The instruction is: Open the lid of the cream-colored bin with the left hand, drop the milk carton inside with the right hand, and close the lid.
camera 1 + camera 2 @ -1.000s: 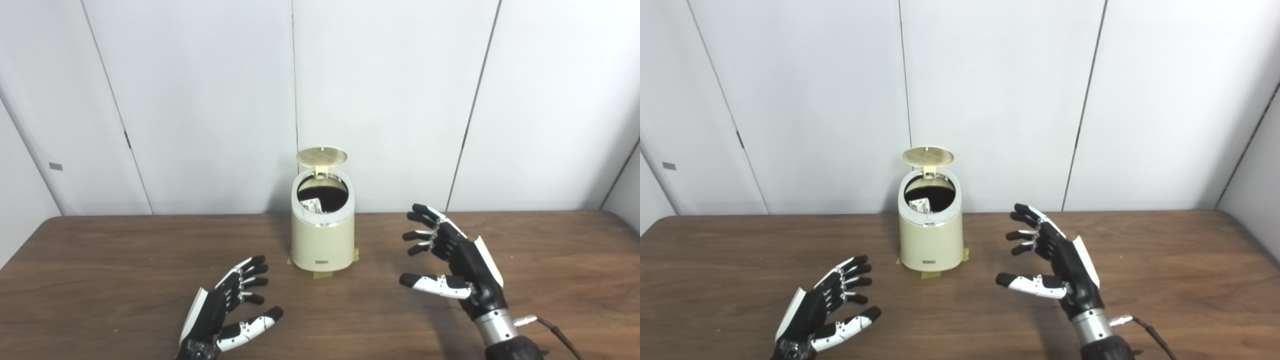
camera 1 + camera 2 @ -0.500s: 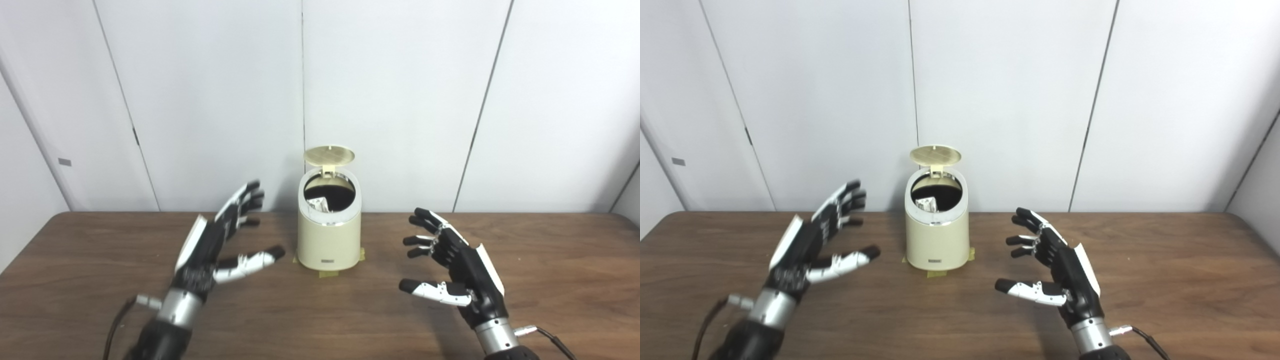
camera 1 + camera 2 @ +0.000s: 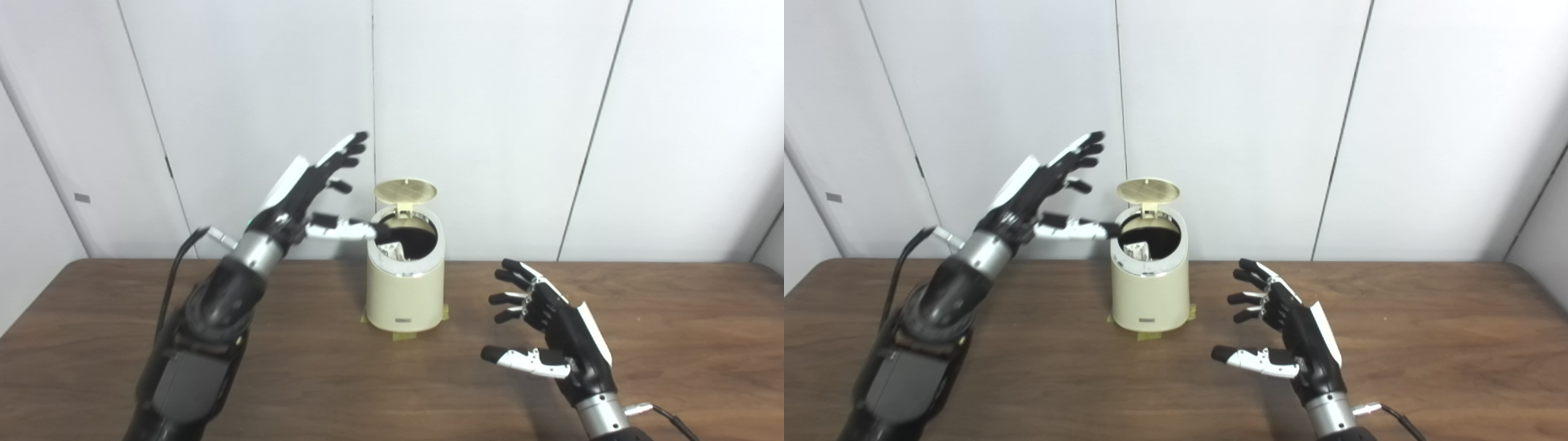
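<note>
Bin (image 3: 404, 294) lid (image 3: 406, 190) up, carton (image 3: 389, 250) inside.
Left hand (image 3: 309, 187) raised left of bin, right hand (image 3: 554, 334) low right; both spread, empty.

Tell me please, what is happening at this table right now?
A robot with two hands works at a wooden table. The cream bin stands with its lid flipped up, and a milk carton already lies inside. The left hand is raised, open, beside the bin's top at the level of the lid, apparently to close it. The right hand hovers open, holding nothing, above the table to the right of the bin.
</note>
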You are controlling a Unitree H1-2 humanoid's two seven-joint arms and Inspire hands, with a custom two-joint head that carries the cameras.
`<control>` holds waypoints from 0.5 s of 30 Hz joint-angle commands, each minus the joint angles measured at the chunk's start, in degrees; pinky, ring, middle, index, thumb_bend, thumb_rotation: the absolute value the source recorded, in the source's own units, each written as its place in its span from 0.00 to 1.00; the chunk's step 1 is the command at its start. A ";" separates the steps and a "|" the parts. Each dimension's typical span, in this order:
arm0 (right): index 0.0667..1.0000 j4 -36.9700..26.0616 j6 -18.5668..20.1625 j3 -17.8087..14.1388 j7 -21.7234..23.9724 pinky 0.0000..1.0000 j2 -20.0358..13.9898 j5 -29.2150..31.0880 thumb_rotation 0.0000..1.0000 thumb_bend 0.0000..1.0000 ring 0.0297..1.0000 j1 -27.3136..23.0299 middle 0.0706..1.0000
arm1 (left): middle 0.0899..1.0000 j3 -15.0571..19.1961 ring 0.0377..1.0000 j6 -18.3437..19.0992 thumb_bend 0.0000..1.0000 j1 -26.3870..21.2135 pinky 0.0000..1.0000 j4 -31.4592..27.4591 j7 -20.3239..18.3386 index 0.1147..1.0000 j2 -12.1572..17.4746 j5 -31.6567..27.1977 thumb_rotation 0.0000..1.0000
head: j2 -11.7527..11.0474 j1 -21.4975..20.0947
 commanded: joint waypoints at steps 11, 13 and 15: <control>0.82 -1.66 -1.03 -0.47 -0.04 0.50 0.91 0.27 0.19 0.81 0.65 -1.84 0.79 | 0.96 -6.81 1.00 -2.01 0.92 -8.96 0.94 6.50 -2.61 0.91 3.02 9.06 0.35 | -0.26 -0.75; 0.82 -1.33 -1.40 -0.56 0.10 0.50 1.02 0.60 0.20 0.81 0.64 -1.94 0.79 | 0.96 -7.55 1.00 -1.61 0.92 -8.98 0.95 6.58 -4.11 0.91 3.33 9.37 0.36 | -0.28 -0.80; 0.83 -1.13 -1.56 -0.65 0.36 0.48 1.19 1.26 0.19 0.80 0.59 -1.99 0.79 | 0.95 -8.37 1.00 -1.19 0.93 -9.09 0.97 6.73 -5.56 0.91 3.77 10.09 0.36 | -0.34 -0.88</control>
